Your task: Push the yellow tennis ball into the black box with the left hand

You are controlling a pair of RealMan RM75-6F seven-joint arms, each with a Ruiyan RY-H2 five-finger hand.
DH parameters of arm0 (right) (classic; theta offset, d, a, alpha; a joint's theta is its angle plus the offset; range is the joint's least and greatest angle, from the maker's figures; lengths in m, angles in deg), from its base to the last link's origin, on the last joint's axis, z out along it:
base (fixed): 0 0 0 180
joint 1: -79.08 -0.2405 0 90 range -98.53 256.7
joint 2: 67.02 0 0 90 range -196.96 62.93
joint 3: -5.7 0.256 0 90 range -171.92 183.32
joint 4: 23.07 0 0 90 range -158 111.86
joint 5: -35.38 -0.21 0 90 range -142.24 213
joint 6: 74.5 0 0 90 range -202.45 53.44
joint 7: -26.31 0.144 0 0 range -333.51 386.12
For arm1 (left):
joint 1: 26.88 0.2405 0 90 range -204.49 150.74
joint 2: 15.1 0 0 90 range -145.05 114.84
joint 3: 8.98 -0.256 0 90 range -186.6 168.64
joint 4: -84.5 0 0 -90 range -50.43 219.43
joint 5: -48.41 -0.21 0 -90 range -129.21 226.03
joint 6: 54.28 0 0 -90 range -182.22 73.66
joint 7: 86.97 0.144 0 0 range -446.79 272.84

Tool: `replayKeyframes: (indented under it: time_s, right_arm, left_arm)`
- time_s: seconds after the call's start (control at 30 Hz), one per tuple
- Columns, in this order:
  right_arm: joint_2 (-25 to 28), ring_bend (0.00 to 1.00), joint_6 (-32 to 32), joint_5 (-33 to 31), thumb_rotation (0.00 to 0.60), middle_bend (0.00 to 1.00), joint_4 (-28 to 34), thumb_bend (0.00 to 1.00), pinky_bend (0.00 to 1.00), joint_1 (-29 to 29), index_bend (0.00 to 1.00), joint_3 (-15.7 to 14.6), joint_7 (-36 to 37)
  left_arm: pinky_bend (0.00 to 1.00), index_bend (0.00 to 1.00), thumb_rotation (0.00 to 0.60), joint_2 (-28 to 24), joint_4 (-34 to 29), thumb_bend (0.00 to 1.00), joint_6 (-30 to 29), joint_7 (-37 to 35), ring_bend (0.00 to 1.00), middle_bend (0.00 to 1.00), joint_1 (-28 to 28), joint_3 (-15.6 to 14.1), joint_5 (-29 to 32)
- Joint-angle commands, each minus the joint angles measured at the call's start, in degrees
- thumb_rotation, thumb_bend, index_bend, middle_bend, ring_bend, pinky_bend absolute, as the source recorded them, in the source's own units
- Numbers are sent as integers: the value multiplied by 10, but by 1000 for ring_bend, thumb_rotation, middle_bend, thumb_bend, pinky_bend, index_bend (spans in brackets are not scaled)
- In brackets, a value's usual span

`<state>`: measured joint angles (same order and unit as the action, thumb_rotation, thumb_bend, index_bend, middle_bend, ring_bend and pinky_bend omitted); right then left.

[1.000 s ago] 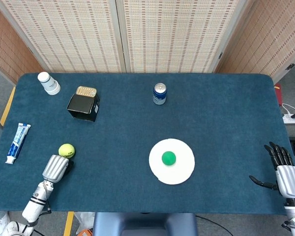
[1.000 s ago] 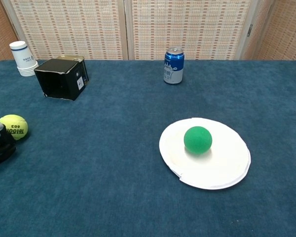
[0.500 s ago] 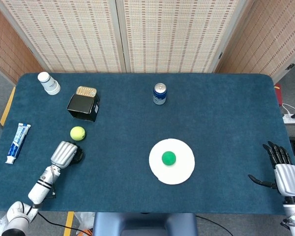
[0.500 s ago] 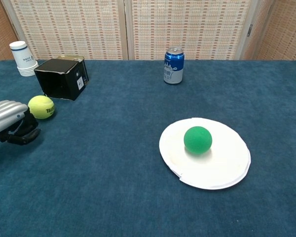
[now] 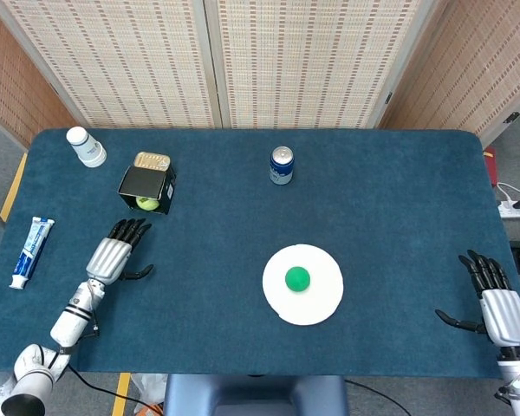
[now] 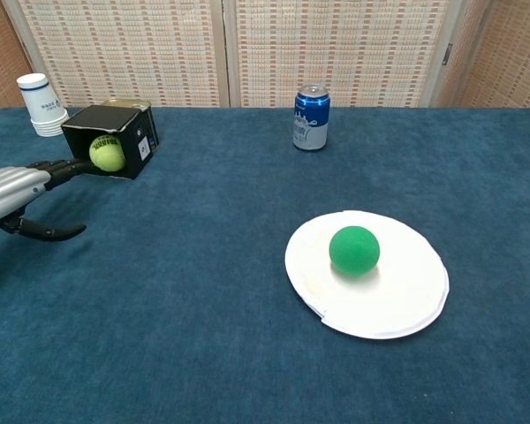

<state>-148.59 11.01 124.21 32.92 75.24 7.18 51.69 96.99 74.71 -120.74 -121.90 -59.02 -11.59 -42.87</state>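
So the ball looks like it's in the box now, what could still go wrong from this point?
The yellow tennis ball sits right at the open mouth of the black box, not deep inside, so it may roll back out onto the table.

The left hand is open with its fingertips close to the box opening; a careless withdrawal or nudge could shift the box or knock the ball out.

The paper cup stands just beside the box, so a hard push could topple it.
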Motion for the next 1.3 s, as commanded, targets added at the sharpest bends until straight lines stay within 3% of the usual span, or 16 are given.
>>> replayKeyframes:
  time_s: [0.03,0.9,1.07,1.2,1.3]
  right_arm:
    - [0,0,2,0,600,0,-1,0,0,0,96,1,2]
    - [-4,0,11,5,600,0,-17,0,0,0,97,-1,19]
    - [-3,0,5,3,600,0,-16,0,0,-3,96,0,18]
    - [-2,0,5,10,600,0,-12,0,0,-6,97,-4,14]
    - [-1,0,16,15,600,0,-16,0,0,-1,97,-8,24]
  left_arm:
    - [0,0,192,-2,-4,259,13,5,0,0,-2,-3,-1]
    - [0,0,189,-18,-34,258,40,14,0,0,-4,-5,3]
    - [0,0,187,-47,-59,257,8,33,0,0,31,-13,0]
    - [0,0,181,-107,-133,256,-24,61,0,0,89,-17,10]
    - [13,0,177,-164,-218,258,-119,96,0,0,171,-14,26]
